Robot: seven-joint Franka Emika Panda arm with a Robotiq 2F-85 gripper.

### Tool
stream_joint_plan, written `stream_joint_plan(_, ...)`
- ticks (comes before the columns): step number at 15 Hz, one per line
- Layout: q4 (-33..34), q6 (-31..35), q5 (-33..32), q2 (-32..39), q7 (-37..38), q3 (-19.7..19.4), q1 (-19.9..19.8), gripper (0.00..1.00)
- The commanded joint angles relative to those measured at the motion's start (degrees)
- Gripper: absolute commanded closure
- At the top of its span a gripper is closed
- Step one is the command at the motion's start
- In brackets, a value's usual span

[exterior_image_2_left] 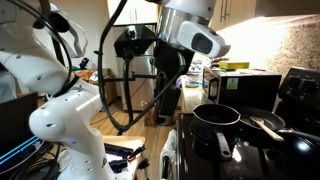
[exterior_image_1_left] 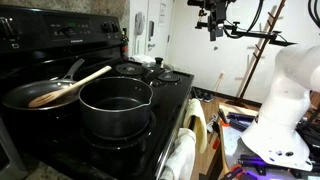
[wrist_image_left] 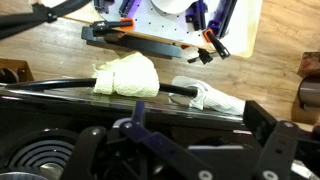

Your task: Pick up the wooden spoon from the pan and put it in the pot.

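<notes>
The wooden spoon (exterior_image_1_left: 68,86) lies across the black pan (exterior_image_1_left: 30,96) at the left of the stove, its handle pointing up to the right. The dark pot (exterior_image_1_left: 115,107) stands right beside the pan at the stove's front. In an exterior view the pot (exterior_image_2_left: 215,118) is nearer than the pan (exterior_image_2_left: 262,124), where the spoon (exterior_image_2_left: 270,129) rests. My gripper (exterior_image_1_left: 213,30) hangs high in the air, well off the stove and far from the spoon. It also shows in an exterior view (exterior_image_2_left: 165,98). In the wrist view the gripper (wrist_image_left: 175,138) is open and empty, over the stove's front edge.
A pale yellow towel and a white one (wrist_image_left: 125,75) (wrist_image_left: 212,98) hang on the oven door handle, also seen in an exterior view (exterior_image_1_left: 185,150). A coil burner (wrist_image_left: 35,160) is under the wrist. A microwave (exterior_image_2_left: 235,88) stands on the counter. A camera stand (exterior_image_1_left: 255,38) and the white robot base (exterior_image_1_left: 285,110) stand beside the stove.
</notes>
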Motion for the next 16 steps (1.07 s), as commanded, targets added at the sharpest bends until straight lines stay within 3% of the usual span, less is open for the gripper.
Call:
stream_joint_plan(1,0.1,-0.1,0.5,0.3,-0.6,1.1,-1.4,0.00)
stream_joint_plan(10,0.1,-0.1,0.5,0.3,-0.6,1.1,-1.4,0.00)
stream_joint_plan(16,-1.3,17.8,1.2,2.7,-4.5,1.9,0.9,0.00)
